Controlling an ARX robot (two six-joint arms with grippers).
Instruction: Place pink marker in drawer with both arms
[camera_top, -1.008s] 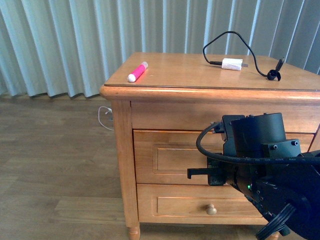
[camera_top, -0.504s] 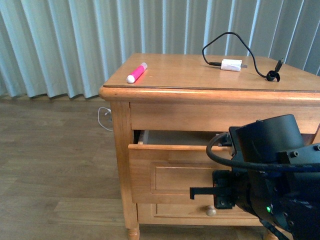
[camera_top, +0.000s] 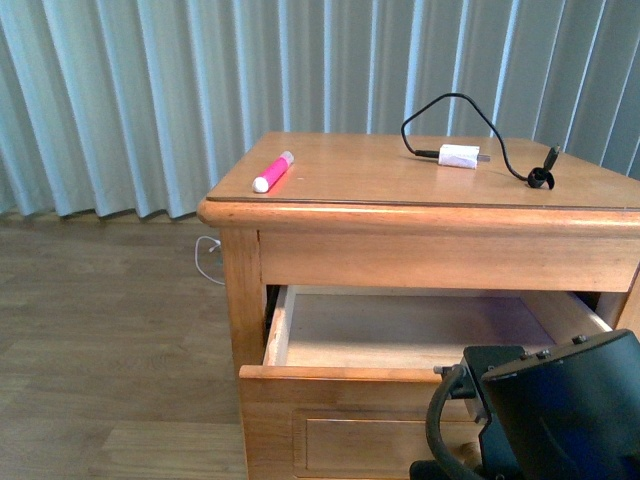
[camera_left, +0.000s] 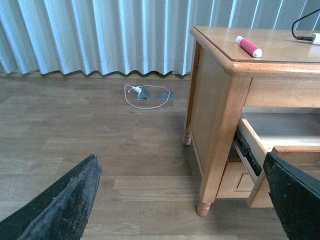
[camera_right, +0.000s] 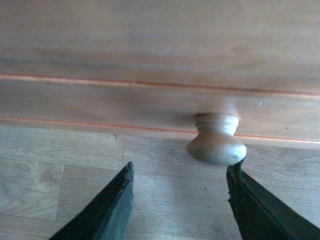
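A light-wood bench (camera_top: 400, 185), really a nightstand, stands before pale pleated curtains. The pink marker (camera_top: 272, 172) lies flat on its top near the front left corner, with its white rounded end toward the front edge and its clear cap toward the curtains. Well apart from it, toward the back right, sits a white charger plug (camera_top: 460, 156) on a looped black cable (camera_top: 455, 95). Below the top, the drawer (camera_top: 340, 374) stands open, and its bare wooden bottom holds nothing.

The marker looks light and stiff, and its smooth round plastic barrel could roll or slip under a loose hold. The best place to take it is probably across the middle of the pink barrel, clear of the cap, which might pull off.

The front view best shows the inside of the drawer. Of the right arm (camera_top: 560, 410) it shows only black bulk at the lower edge and no fingers.

The left wrist view shows the left pincer (camera_left: 181, 160) wide and empty, its 2 fingers far apart. It hangs low beside the bench's left side, above a wood floor where a white cord (camera_left: 145, 95) lies.

The right wrist view shows the right pincer (camera_right: 180, 167) spread open before a drawer front. A round wooden knob (camera_right: 216, 142) sits between its 2 fingers, close against 1 of them and not clamped. Blur hides whether they touch.
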